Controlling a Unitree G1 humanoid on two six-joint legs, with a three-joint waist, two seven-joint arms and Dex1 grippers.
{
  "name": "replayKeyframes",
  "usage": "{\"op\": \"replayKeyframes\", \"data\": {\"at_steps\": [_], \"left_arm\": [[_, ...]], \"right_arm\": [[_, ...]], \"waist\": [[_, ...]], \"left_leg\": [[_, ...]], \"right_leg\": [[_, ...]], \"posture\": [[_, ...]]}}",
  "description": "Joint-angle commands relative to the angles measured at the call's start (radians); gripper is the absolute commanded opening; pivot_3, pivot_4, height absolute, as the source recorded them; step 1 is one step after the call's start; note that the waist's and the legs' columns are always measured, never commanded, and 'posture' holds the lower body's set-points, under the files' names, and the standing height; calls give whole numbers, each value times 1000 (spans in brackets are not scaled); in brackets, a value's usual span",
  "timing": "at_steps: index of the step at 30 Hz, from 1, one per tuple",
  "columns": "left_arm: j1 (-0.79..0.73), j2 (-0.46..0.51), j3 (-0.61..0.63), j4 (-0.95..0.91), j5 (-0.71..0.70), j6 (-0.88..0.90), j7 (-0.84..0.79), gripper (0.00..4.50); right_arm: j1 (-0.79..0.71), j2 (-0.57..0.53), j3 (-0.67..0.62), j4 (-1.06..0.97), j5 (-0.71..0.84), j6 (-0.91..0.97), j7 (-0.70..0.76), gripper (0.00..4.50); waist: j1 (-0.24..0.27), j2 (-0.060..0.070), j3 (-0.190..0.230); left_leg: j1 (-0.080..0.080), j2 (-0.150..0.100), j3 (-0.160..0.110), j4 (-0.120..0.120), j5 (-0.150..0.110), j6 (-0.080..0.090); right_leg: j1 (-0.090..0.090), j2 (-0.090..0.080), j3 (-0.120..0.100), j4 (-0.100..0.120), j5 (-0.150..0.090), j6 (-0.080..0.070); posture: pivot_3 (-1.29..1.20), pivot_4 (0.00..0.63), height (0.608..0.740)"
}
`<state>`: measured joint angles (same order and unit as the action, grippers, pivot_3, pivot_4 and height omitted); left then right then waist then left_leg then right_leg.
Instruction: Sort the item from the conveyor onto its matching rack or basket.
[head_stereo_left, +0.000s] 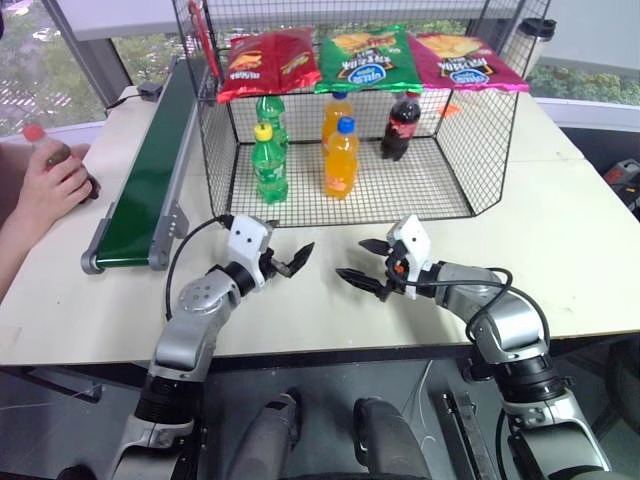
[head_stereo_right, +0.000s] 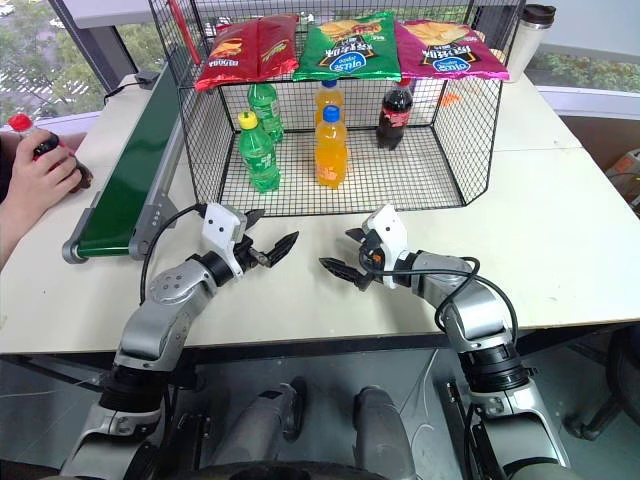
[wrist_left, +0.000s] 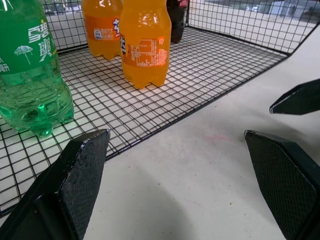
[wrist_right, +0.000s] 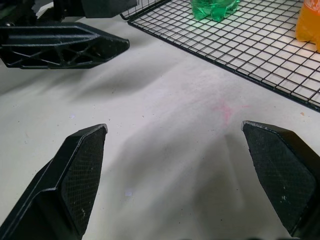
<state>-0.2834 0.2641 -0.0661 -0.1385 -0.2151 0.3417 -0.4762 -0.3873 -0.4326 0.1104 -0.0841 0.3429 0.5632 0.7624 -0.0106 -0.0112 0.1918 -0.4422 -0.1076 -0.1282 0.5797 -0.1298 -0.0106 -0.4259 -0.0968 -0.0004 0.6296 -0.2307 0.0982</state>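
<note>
A small plastic cola bottle (head_stereo_left: 46, 150) with a red cap was gripped in a person's hand (head_stereo_left: 52, 187), left of the dark green conveyor belt (head_stereo_left: 150, 175). Left jaws (head_stereo_left: 290, 258) and right jaws (head_stereo_left: 362, 262) were spread open, empty, above the pale matte surface (head_stereo_left: 560, 230) before the black wire-mesh cage (head_stereo_left: 480, 130).

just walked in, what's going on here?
Nothing is gripped yet. The left gripper and right gripper hover open over the table in front of the wire cage. A person's hand holds a cola bottle beside the conveyor, whose belt carries nothing.
</note>
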Motion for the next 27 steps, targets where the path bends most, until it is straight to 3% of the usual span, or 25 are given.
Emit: {"op": "replayKeyframes", "data": {"at_steps": [1,27], "left_arm": [[-5,-4,-7,-31,7,-23,4,4500],[0,-32,-18,-51,9,-2,23,4500]], "right_arm": [[-6,4,-7,-26,4,-16,1,4453],[-14,-2,-25,-25,9,-4,-7,4453]], "waist": [[0,0,0],[0,0,0]], "left_leg": [[0,0,0,0,0,0],[0,0,0,0,0,0]], "right_leg": [[0,0,0,0,0,0],[0,0,0,0,0,0]], "posture": [[0,150,738],[0,150,738]]}}
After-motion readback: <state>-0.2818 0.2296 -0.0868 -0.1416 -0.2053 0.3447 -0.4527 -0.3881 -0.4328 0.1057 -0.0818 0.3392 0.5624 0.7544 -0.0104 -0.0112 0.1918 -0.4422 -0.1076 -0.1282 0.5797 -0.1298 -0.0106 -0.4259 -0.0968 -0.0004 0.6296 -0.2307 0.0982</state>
